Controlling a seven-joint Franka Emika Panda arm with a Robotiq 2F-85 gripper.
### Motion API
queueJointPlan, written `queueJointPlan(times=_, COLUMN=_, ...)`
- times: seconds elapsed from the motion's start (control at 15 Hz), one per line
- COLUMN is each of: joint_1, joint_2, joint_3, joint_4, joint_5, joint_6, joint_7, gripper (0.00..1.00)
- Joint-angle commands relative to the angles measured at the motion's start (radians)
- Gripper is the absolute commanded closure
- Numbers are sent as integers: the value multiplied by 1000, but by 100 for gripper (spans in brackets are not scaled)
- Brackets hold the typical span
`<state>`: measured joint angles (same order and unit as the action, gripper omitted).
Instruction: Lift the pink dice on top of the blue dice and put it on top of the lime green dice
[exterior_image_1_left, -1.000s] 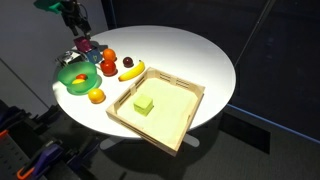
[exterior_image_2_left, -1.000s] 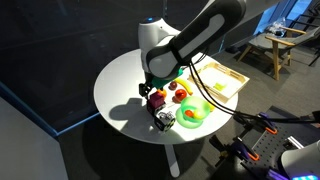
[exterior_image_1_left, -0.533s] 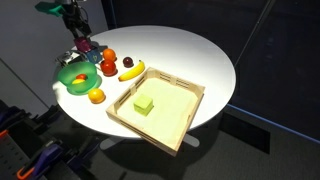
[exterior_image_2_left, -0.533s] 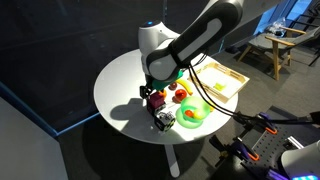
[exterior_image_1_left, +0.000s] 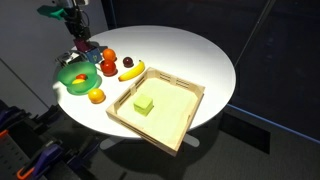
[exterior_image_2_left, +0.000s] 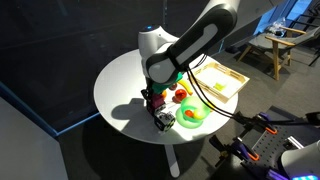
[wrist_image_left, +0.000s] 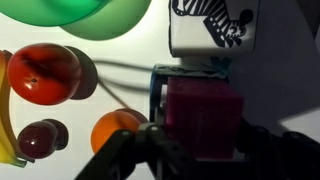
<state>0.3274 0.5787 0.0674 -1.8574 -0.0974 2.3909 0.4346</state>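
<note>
In the wrist view the pink dice (wrist_image_left: 205, 112) sits on top of the blue dice (wrist_image_left: 157, 92), of which only a thin edge shows. My gripper (wrist_image_left: 200, 145) is down over the stack, its dark fingers (wrist_image_left: 128, 150) closing in on the pink dice's two sides, not yet shut on it. In both exterior views the gripper (exterior_image_1_left: 80, 42) (exterior_image_2_left: 155, 95) stands at the table's edge beside the green bowl, and the pink dice (exterior_image_2_left: 155, 101) still rests on the stack. The lime green dice (exterior_image_1_left: 144, 103) lies inside the wooden tray (exterior_image_1_left: 185, 125).
A white cube with black markings (wrist_image_left: 210, 25) stands right beside the stack. The green bowl (exterior_image_1_left: 75, 76), a red fruit (wrist_image_left: 45, 72), an orange (wrist_image_left: 112, 128), a small dark red fruit (wrist_image_left: 35, 138) and a banana (exterior_image_1_left: 131, 71) crowd the area between the stack and the tray.
The jaws are closing in from wide open onto the pink dice. The arm has come down a little and the dice has not been lifted.
</note>
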Motion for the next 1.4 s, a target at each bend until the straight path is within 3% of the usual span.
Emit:
queueJointPlan(times=0.0, joint_1=6, joint_2=10, joint_3=-7, joint_4=37, joint_5=12, joint_6=-41, joint_7=0, gripper=68)
queueJointPlan(times=0.27, joint_1=-1, joint_2=-3, joint_3=-2, joint_4=41, joint_5=19, joint_6=-72, joint_7=-9, gripper=75)
queueJointPlan(times=1.33, joint_1=-48, joint_2=-136, joint_3=-15, joint_4=-1, joint_5=23, joint_6=-150, joint_7=-4, gripper=75)
